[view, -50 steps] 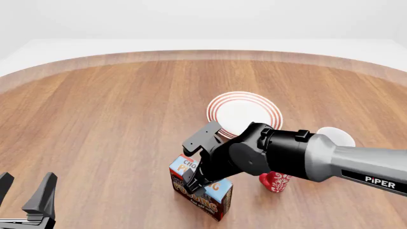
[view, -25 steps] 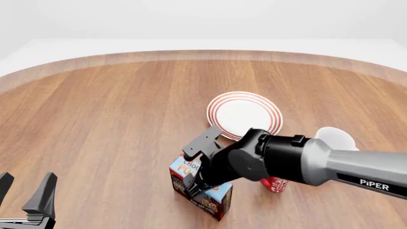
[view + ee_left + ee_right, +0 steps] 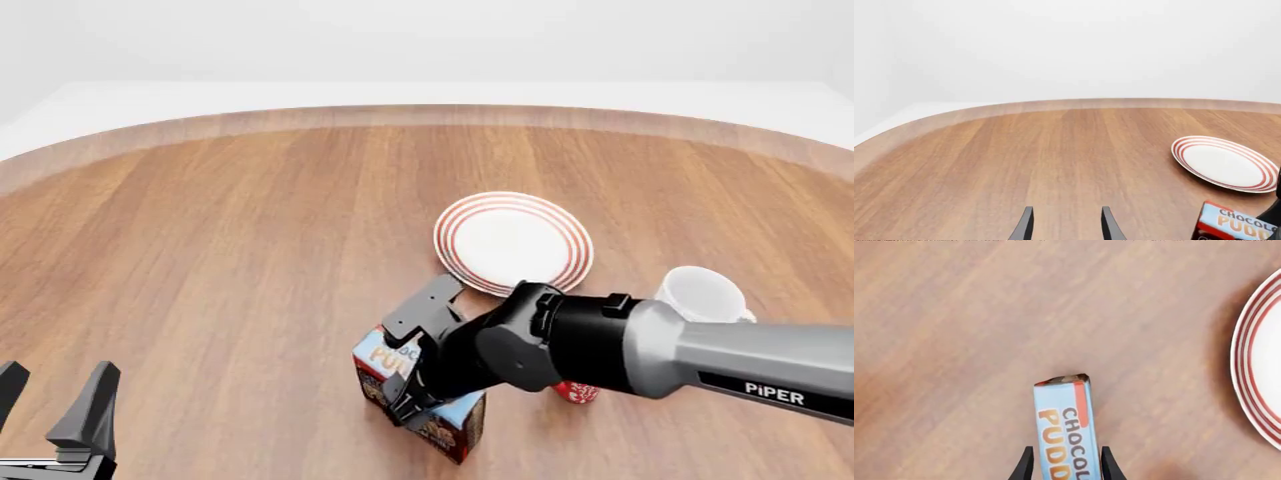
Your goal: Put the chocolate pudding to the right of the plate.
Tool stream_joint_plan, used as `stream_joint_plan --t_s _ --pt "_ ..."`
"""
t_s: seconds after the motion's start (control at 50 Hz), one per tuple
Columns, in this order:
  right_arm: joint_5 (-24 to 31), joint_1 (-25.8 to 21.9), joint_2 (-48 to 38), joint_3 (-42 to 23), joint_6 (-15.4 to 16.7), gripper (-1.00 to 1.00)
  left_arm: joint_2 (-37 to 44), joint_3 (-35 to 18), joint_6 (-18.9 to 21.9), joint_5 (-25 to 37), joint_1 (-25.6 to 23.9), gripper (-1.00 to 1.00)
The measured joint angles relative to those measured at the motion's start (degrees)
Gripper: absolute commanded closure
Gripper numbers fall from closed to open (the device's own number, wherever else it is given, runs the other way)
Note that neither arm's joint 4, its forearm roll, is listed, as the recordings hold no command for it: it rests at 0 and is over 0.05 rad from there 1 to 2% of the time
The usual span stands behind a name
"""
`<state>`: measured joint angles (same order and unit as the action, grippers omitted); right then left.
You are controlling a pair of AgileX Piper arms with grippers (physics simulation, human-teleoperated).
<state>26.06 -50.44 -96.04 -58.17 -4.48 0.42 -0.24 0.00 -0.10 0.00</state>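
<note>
The chocolate pudding point(image 3: 451, 428) stands on edge on the wooden table, near the front, left of and nearer than the plate point(image 3: 514, 240). It is a light-blue box point(image 3: 1064, 420) with orange lettering and brown sides. My right gripper point(image 3: 1066, 466) is low over it and open, one finger on each side of the narrow box. The frames do not show whether the fingers touch it. In the front view the right arm covers most of the box. My left gripper point(image 3: 51, 402) is open at the front left corner, holding nothing. The left wrist view shows the box point(image 3: 1237, 225) and the plate point(image 3: 1224, 162).
A plain white mug point(image 3: 694, 292) stands to the right of the plate. A red patterned mug point(image 3: 577, 392) peeks out under the right arm, just right of the box. The table's curved far edge point(image 3: 427, 115) runs across the back.
The right arm has come down and slightly nearer over the box, covering more of it and of the red mug. The box, plate and left arm have not moved.
</note>
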Motion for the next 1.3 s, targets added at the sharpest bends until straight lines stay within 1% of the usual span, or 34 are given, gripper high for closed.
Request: stream_joint_plan --t_s 0.14,0.36,0.46,0.58,0.9,1.12,1.3 --pt "-0.3 0.9 0.4 -0.2 1.0 1.00 0.0 0.0 0.0 0.0 0.0 -1.00" --pt "-0.5 1.1 0.5 0.1 1.8 1.00 0.0 0.0 0.0 0.0 0.0 -1.00" --pt "0.5 1.7 0.9 -0.9 2.7 1.00 0.0 0.0 0.0 0.0 0.0 -1.00" --pt "2.8 2.4 1.4 -3.6 4.4 1.00 0.0 0.0 0.0 0.0 0.0 -1.00" --pt "10.5 4.5 2.4 -14.9 10.4 1.00 0.0 0.0 0.0 0.0 0.0 -1.00" --pt "16.0 6.1 2.0 -25.3 14.2 1.00 0.0 0.0 0.0 0.0 0.0 -1.00" --pt "19.6 7.1 0.7 -34.0 16.5 1.00 0.0 0.0 0.0 0.0 0.0 -1.00"
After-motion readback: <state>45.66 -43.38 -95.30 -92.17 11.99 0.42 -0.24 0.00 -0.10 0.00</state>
